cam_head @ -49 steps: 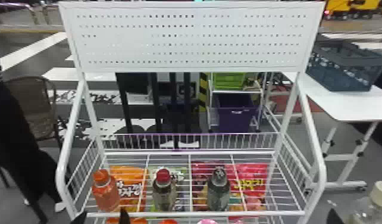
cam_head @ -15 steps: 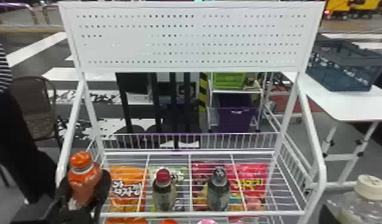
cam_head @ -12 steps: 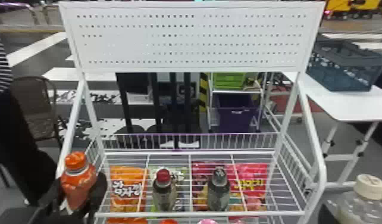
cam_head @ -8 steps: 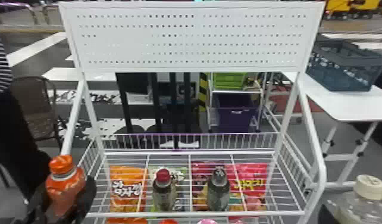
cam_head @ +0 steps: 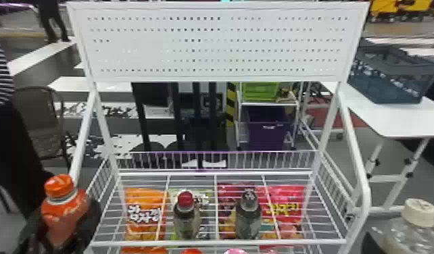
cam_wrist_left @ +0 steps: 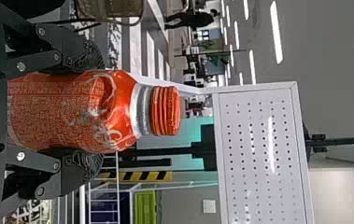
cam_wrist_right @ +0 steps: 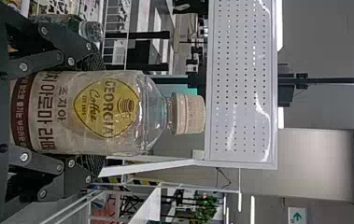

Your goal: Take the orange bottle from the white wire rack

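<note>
In the head view my left gripper (cam_head: 62,226) is at the lower left, beside the left side of the white wire rack (cam_head: 219,242). It is shut on the orange bottle (cam_head: 66,211), which stands roughly upright. The left wrist view has the bottle (cam_wrist_left: 76,112) between both fingers of the left gripper (cam_wrist_left: 97,112), its cap and shoulder past the fingertips. At the head view's lower right, my right gripper (cam_head: 378,241) is around a clear bottle with a beige cap (cam_head: 418,212). In the right wrist view the right gripper (cam_wrist_right: 99,114) is shut on that bottle (cam_wrist_right: 90,112).
A red-capped bottle (cam_head: 186,216) and a dark-capped bottle (cam_head: 248,216) stand on the rack, with snack bags (cam_head: 145,212) below. The pegboard (cam_head: 219,44) rises at its back. A white table (cam_head: 395,118) holding a blue crate (cam_head: 392,74) is at the right.
The orange bottle stood on the rack's left part earlier; my left gripper has since taken hold of it and moved left out of the rack. The right gripper's clear bottle has come further into view.
</note>
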Controlling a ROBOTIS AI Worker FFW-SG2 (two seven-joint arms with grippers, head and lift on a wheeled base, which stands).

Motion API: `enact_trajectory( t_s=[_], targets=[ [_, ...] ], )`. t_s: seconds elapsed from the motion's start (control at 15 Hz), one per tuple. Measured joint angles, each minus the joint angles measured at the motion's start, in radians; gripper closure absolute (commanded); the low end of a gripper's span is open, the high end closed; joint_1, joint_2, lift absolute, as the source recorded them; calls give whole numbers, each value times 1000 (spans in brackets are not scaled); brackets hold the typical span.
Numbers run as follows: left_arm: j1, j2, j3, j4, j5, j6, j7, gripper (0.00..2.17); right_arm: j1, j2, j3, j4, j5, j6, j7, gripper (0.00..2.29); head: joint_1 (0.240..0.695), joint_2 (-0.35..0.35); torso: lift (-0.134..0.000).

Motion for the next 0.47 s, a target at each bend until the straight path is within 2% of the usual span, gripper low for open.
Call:
enact_trajectory(
  t_s=[0.47],
  targets=[
    [1,-1,-2,-3,0,0,2,2145,-12,0,-2,2,-3,13,0,1008,499,0,0]
  ],
)
